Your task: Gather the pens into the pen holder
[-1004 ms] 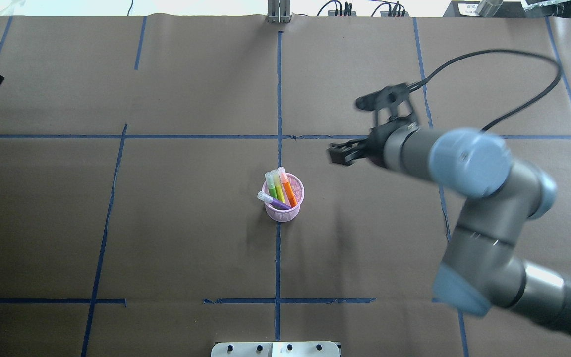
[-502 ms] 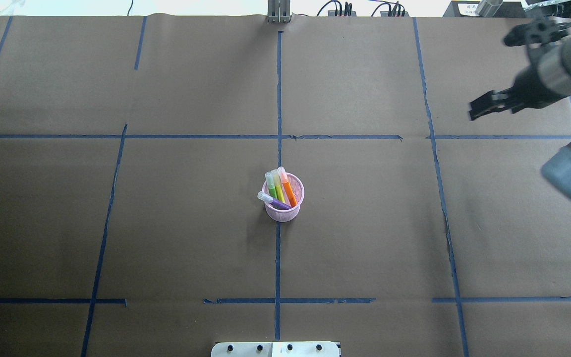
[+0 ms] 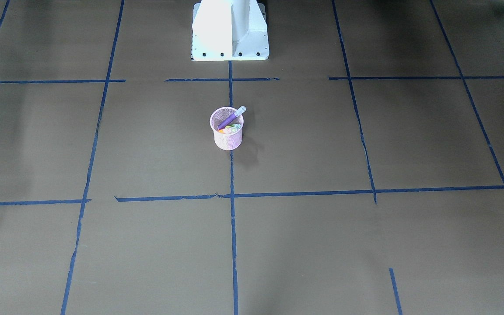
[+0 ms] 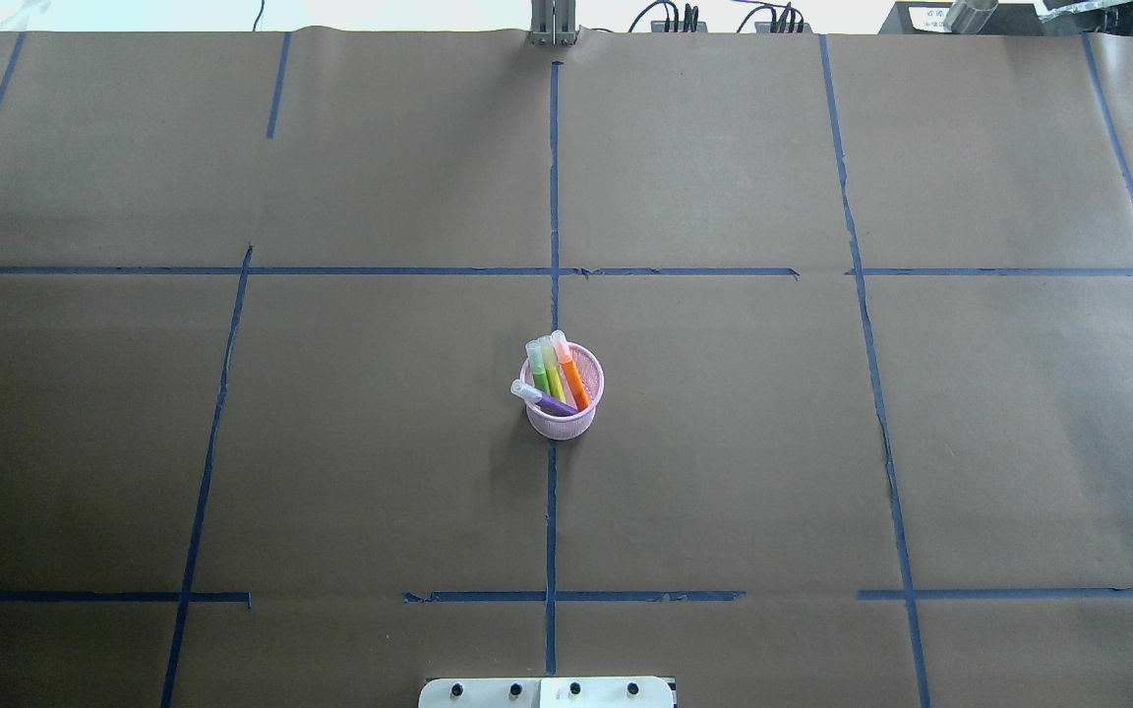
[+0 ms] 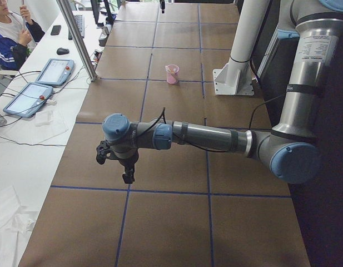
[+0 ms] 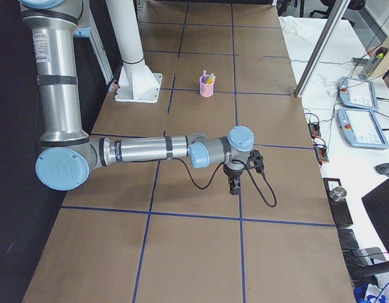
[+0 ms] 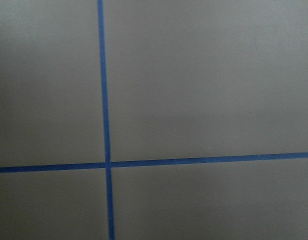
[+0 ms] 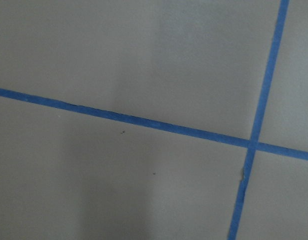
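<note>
The purple, orange and green pens (image 4: 573, 382) stand in the pink pen holder (image 4: 564, 421) at mid-counter (image 4: 330, 442), so I judge the collecting done; my left hand (image 5: 127, 177) and right hand (image 6: 233, 187) hang well away, and they are far apart.

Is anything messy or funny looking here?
Nothing much. The pink pen holder stands upright with the pens inside it. Only the purple pen leans lower than the others, its cap poking out over the rim. That's a bit askew, not a spill.
</note>
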Robot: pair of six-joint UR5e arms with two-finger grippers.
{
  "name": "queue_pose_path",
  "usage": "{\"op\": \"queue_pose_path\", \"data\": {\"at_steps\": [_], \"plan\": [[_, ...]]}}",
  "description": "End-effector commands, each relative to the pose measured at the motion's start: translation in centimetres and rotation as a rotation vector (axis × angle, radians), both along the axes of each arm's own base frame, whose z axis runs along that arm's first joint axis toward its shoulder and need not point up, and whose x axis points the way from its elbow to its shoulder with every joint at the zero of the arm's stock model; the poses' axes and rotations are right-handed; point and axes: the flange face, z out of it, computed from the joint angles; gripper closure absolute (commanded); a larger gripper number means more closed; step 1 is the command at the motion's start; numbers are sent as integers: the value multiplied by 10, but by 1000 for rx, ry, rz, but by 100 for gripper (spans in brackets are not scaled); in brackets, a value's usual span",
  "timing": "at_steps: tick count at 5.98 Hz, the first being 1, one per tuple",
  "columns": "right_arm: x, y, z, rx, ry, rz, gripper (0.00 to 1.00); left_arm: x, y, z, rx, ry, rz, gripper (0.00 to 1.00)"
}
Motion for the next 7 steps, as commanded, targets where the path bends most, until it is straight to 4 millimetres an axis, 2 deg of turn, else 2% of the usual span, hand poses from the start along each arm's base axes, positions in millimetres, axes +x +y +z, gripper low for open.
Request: {"op": "queue_pose_path", "data": {"at_steps": [1, 2, 3, 4, 5, 6, 7], "plan": [[72, 18, 34, -64, -2, 124, 0, -4, 23, 27, -45, 1, -1, 0], [102, 37, 51, -104, -9, 184, 0, -4, 32, 36, -60, 1, -1, 0], [121, 57, 64, -141, -56, 225, 0, -4, 33, 37, -58, 1, 1, 0], [136, 71, 68, -159, -99, 260, 0, -4, 33, 39, -61, -1, 1, 0], [149, 69, 63, -202, -100, 289, 0, -4, 35, 43, -70, -1, 1, 0], [156, 65, 49, -235, -96, 303, 0, -4, 39, 47, -76, -1, 3, 0], [156, 67, 50, -239, -93, 304, 0, -4, 40, 49, -63, -3, 18, 0]]}}
